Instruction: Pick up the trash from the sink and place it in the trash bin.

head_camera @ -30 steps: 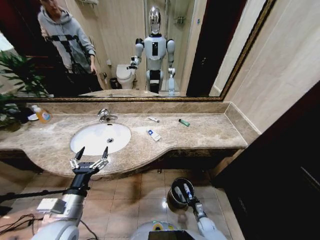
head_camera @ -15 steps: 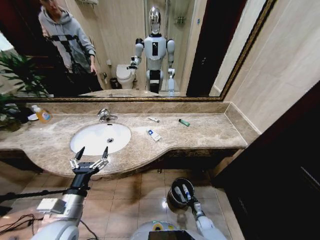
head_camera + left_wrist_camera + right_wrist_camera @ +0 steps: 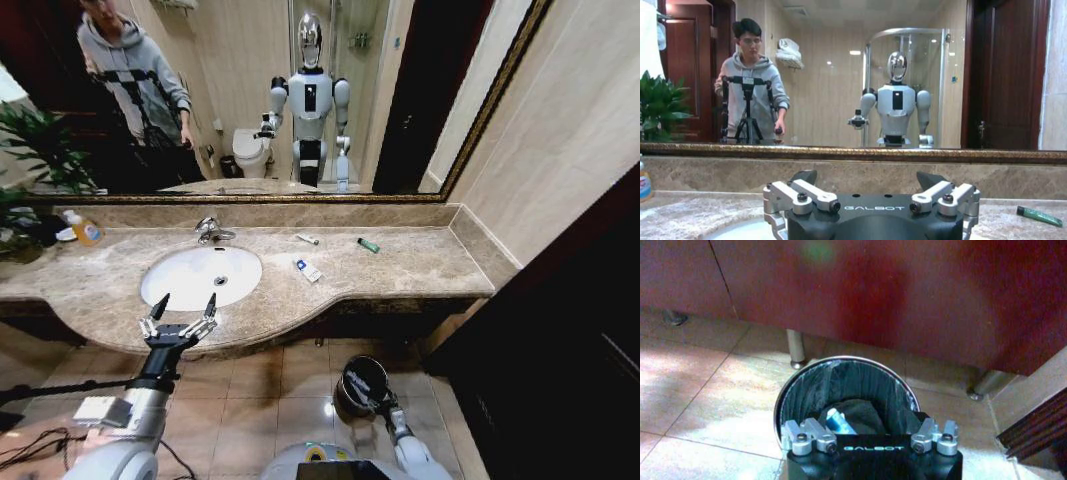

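Marble counter, left gripper (image 3: 184,303) wide before sink (image 3: 200,275); right gripper (image 3: 871,421) wide over trash bin (image 3: 802,385).

The head view looks forward and down from above both arms, taking in the counter (image 3: 420,262), the sink (image 3: 200,276), the mirror (image 3: 250,100) and the floor with the bin (image 3: 362,380). The left wrist view sits just behind the left claw (image 3: 867,182), near counter level, and faces straight ahead at the mirror (image 3: 840,75); it shares the mirror and counter edge with the head view. The right wrist view looks steeply down past the right claw (image 3: 870,426) into the bin (image 3: 840,382) close below, which the head view also shows.
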